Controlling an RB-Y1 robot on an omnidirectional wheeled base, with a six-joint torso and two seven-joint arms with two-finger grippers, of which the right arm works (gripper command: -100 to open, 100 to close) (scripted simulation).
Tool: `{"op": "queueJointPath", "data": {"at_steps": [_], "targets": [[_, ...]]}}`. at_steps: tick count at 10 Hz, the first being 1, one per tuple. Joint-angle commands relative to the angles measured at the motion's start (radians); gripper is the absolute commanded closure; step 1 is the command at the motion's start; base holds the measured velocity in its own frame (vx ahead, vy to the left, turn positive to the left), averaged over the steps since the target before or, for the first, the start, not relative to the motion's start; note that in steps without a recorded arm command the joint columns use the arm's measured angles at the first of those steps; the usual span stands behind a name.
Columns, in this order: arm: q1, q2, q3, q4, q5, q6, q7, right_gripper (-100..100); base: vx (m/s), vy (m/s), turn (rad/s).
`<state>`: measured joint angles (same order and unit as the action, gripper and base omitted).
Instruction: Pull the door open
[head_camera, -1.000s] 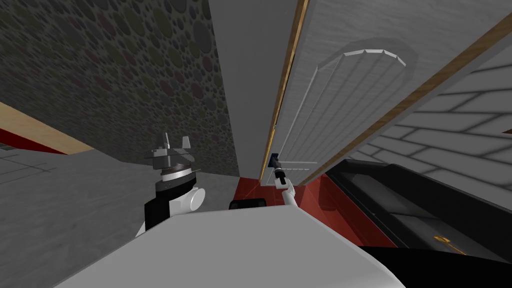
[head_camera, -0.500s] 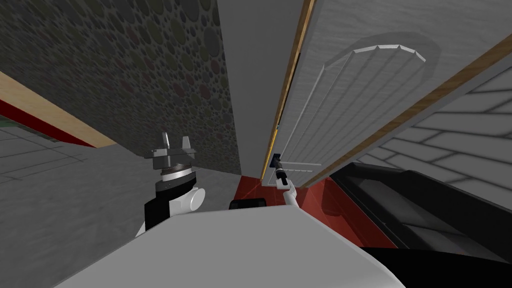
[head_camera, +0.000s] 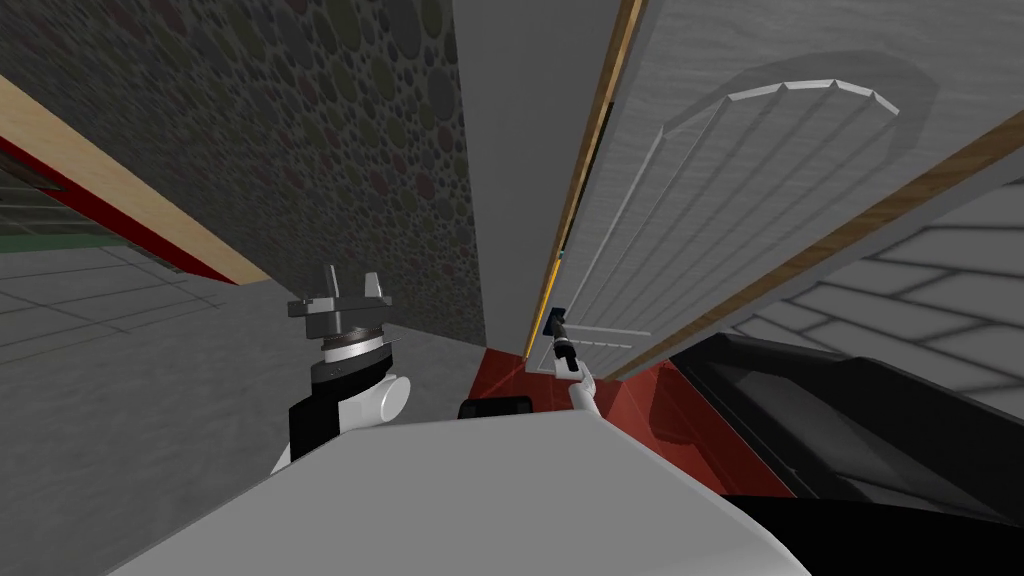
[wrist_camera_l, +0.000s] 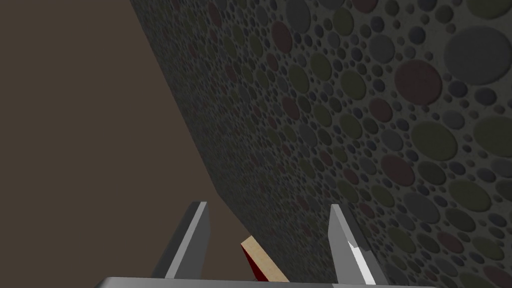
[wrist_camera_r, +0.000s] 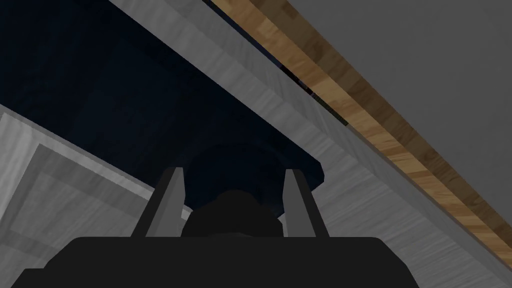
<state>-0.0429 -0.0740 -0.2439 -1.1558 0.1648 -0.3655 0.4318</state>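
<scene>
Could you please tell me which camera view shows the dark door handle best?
The right wrist view: the dark navy round door handle sits close up, gripped in the right claw against the light grey door. The head view gives just a tiny dark speck at the door's edge; the left wrist view faces away.

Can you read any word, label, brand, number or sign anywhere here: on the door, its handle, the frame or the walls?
None to read. The grey door, its dark handle, the wooden frame and the spotted wall carry no text, number or sign.
</scene>
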Motion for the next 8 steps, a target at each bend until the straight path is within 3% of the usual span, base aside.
{"op": "queueJointPath", "data": {"at_steps": [1,5,6,8], "targets": [[0.008,-0.005,-0.001,-0.007,-0.02,-0.002,-0.031,100,-0.042,-0.014,0.066],[0.019,-0.025,0.001,-0.012,-0.136,-0.007,-0.15,100,-0.055,-0.018,0.122],[0.019,-0.025,0.001,-0.012,-0.136,-0.007,-0.154,100,-0.041,-0.019,0.069],[0.026,-0.039,0.002,-0.015,-0.204,-0.01,-0.221,100,-0.056,-0.017,0.143]]}}
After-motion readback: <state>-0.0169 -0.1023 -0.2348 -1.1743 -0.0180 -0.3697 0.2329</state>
